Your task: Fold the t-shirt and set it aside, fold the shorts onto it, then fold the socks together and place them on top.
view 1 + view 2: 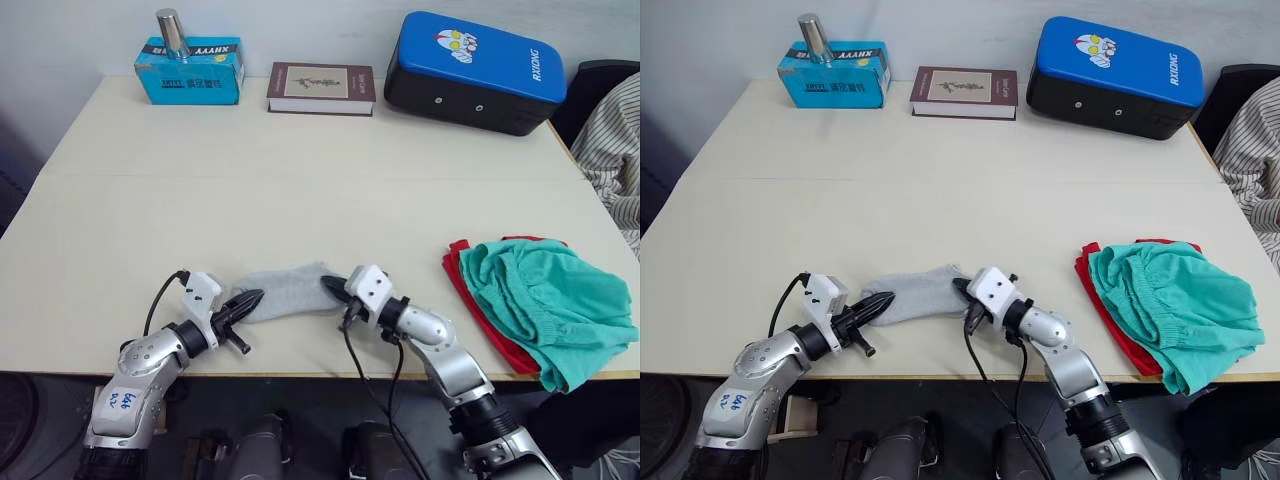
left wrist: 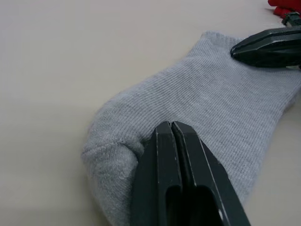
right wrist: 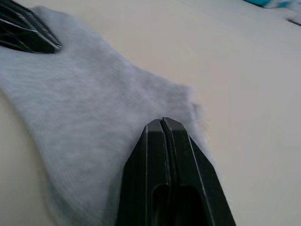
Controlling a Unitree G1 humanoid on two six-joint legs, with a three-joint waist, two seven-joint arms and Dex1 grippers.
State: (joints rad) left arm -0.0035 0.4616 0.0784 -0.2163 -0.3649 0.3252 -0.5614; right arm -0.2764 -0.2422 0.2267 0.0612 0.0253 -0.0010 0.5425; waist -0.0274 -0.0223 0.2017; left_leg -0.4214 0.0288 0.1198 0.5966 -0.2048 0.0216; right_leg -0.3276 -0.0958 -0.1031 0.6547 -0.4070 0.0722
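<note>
The light grey socks (image 1: 290, 288) lie flat near the table's front edge, stretched between my two grippers. My left gripper (image 1: 250, 298) is shut on their left end, where the cloth puckers at the fingertips (image 2: 170, 129). My right gripper (image 1: 331, 286) is shut on their right end (image 3: 162, 123). At the front right, the teal shorts (image 1: 550, 305) lie bunched on top of the folded red t-shirt (image 1: 468, 298), of which just a red border shows around the shorts.
Along the far edge stand a blue box (image 1: 190, 72) with a metal cylinder (image 1: 172, 34) on it, a brown book (image 1: 321, 88) and a blue-and-black case (image 1: 475, 70). A person's striped sleeve (image 1: 615, 150) is at the right. The table (image 1: 300, 180) is bare mid-way.
</note>
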